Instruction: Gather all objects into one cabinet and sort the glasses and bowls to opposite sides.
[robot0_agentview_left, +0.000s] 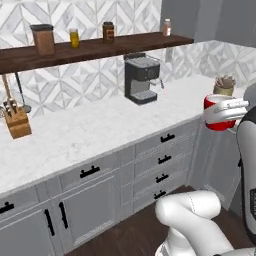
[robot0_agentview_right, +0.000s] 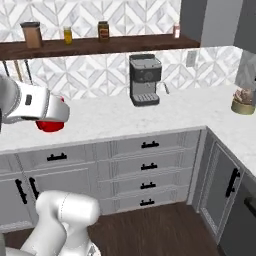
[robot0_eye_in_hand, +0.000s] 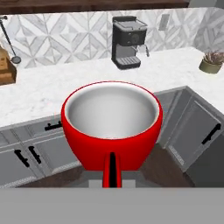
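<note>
A red mug (robot0_eye_in_hand: 111, 127), one of the glasses, hangs in the air in front of the counter edge, upright, with its white inside empty. My gripper (robot0_agentview_left: 227, 111) is shut on it, with the mug's handle (robot0_eye_in_hand: 111, 168) pointing back toward the hand. The mug (robot0_agentview_left: 218, 122) sits at the right, level with the counter top, in the left base view. From the right base camera the same mug (robot0_agentview_right: 50, 124) peeks out under my white hand (robot0_agentview_right: 35, 107) at the left. Part of the grey wall cabinet (robot0_agentview_right: 215, 22) shows at the top right. The bowls are out of view.
A black coffee machine (robot0_agentview_left: 142, 80) stands at the back of the white marble counter (robot0_agentview_left: 90, 135). At the left is a knife block (robot0_agentview_left: 17, 122), and on the right corner a potted plant (robot0_agentview_right: 243, 102). A dark wooden shelf (robot0_agentview_left: 90, 49) carries jars. Grey drawers (robot0_agentview_right: 149, 165) line the front below.
</note>
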